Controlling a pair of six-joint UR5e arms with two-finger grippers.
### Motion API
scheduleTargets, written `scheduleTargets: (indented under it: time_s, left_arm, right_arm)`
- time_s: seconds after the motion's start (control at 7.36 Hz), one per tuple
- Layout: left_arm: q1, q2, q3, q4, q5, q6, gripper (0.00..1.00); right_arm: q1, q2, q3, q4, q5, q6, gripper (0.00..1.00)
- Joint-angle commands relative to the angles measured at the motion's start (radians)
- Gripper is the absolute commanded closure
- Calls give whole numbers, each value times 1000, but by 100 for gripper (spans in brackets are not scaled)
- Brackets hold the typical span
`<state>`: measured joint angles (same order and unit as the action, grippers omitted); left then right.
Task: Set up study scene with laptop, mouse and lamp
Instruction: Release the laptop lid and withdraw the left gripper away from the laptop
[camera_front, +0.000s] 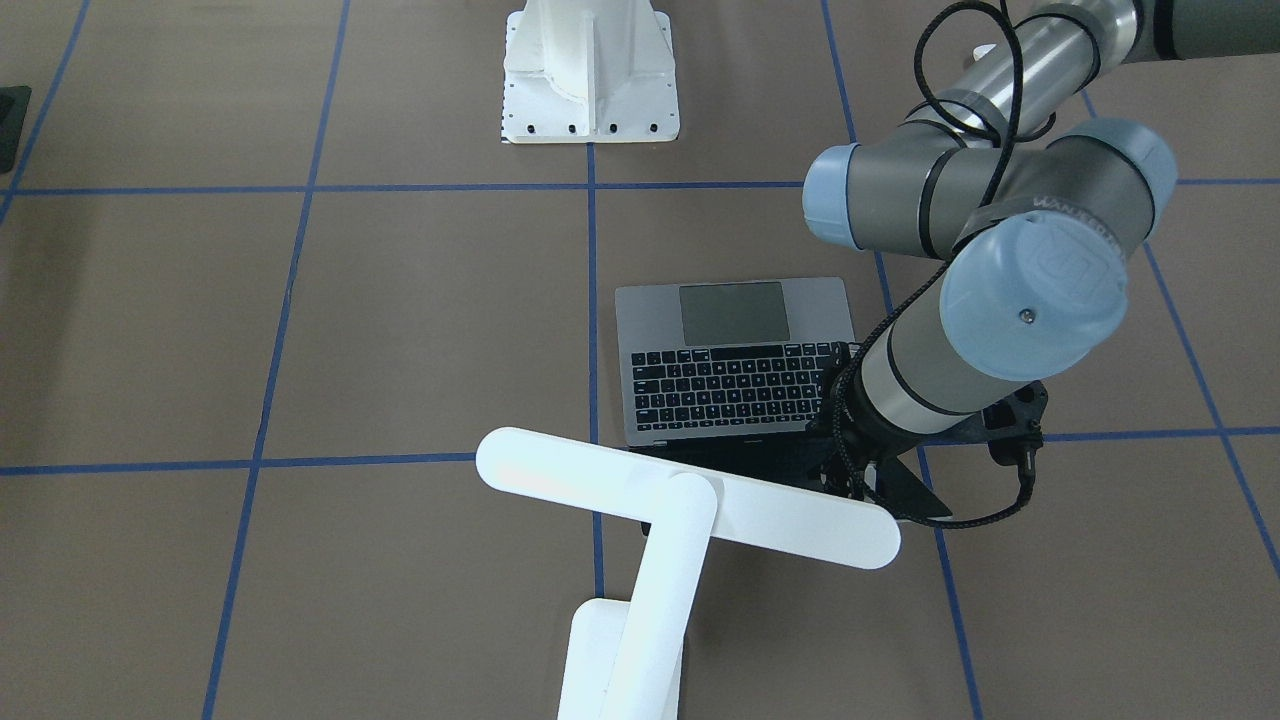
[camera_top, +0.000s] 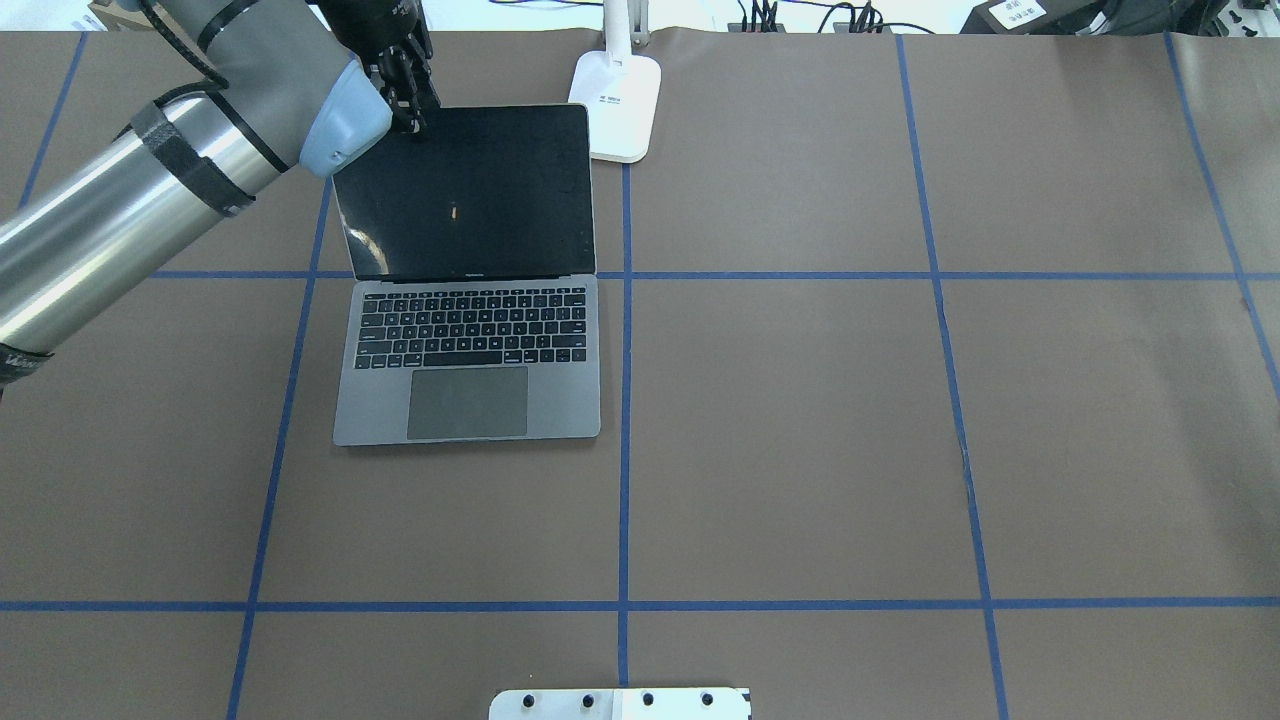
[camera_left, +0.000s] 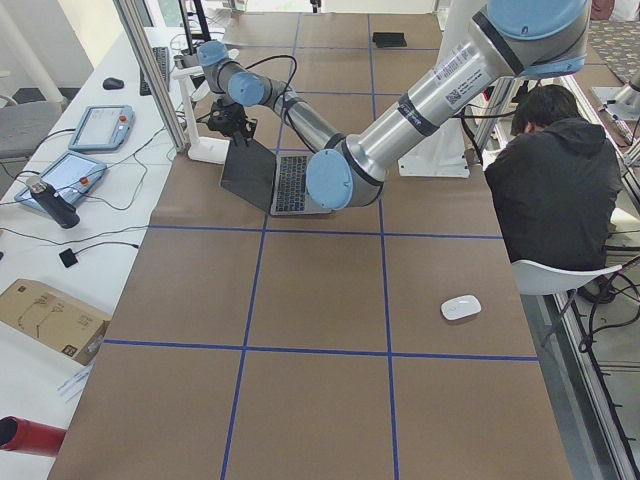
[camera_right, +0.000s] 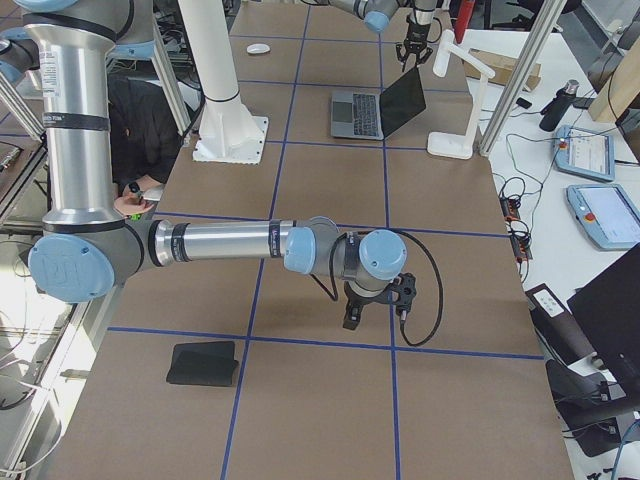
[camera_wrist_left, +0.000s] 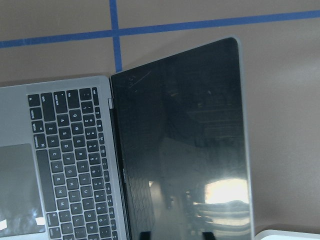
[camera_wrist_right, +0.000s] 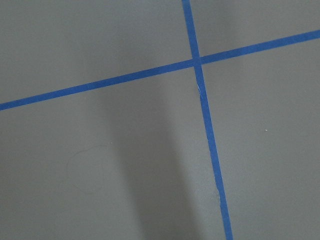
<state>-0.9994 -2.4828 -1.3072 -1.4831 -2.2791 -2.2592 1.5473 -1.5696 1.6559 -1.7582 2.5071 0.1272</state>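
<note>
The grey laptop (camera_top: 470, 350) stands open on the left half of the table, its dark screen (camera_wrist_left: 180, 145) tilted back. My left gripper (camera_top: 405, 95) hovers at the screen's top left corner; its fingers look spread apart and hold nothing. The white lamp (camera_front: 690, 497) stands just behind the laptop, with its base (camera_top: 615, 90) to the right of the lid. The white mouse (camera_left: 461, 307) lies far off, near the table's edge on the robot's side, at its left end. My right gripper (camera_right: 375, 300) points down over bare table at the other end; it is wide open.
The white ribbed pedestal (camera_front: 590, 70) stands bolted at the middle of the robot's edge. A flat black pad (camera_right: 203, 363) lies near the right end. A person (camera_left: 555, 190) sits beside the table close to the mouse. Tablets and cables lie on the side bench.
</note>
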Motion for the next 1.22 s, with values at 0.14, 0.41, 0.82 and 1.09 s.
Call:
scheduleTargets:
  time_s: [0.14, 0.41, 0.82, 1.09]
  left_arm:
    - [-48, 170, -252, 10, 32, 10, 0]
    - [-56, 313, -485, 111, 35, 152, 0]
    - [-30, 376, -661, 339, 164, 485, 0]
    - [-30, 496, -762, 337, 164, 768, 0]
  right_arm:
    - [-10, 3, 77, -6, 4, 2, 0]
    - [-47, -3, 148, -12, 3, 2, 0]
    - [-85, -165, 165, 49, 1, -158, 0]
    - [-101, -309, 154, 51, 33, -427, 0]
